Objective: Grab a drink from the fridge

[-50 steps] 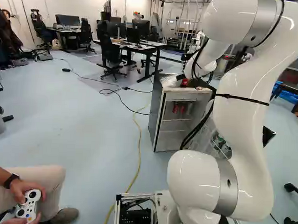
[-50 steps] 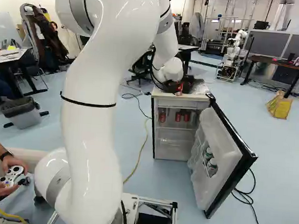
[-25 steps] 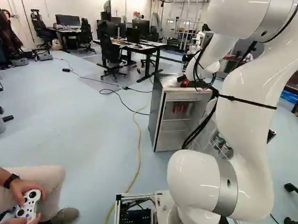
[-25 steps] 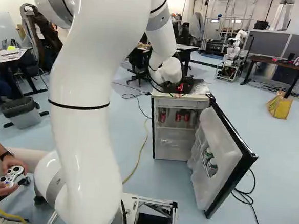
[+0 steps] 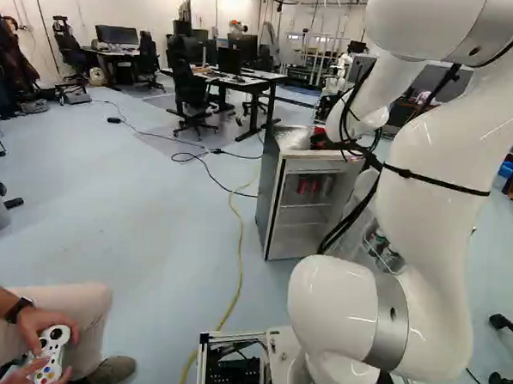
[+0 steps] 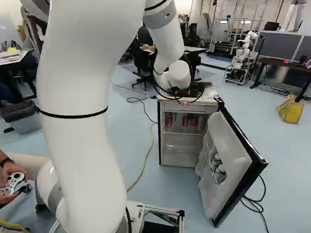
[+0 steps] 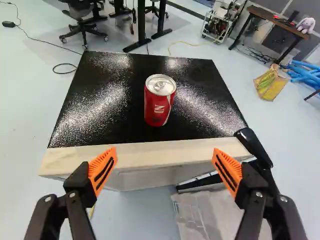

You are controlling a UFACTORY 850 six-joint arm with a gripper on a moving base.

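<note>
Gripper [image 7: 165,152]: fingers spread wide, nothing betw. them. Red can [image 7: 159,102] upright on fridge top [image 7: 100,115], ahead of hand, approx. centred, untouched. Change in last sec.: base static; arm [image 6: 83,159] has folded back, hand drawn slightly toward base, away from can. Reads as retreat after set-down; drink is out of the cabinet, so task prob. near done. Fridge door [image 6: 226,132] open, below hand & to its right; other cans [image 6: 185,121] inside, below hand. Rec.: clear hand fully, no contact w/ can.
</note>
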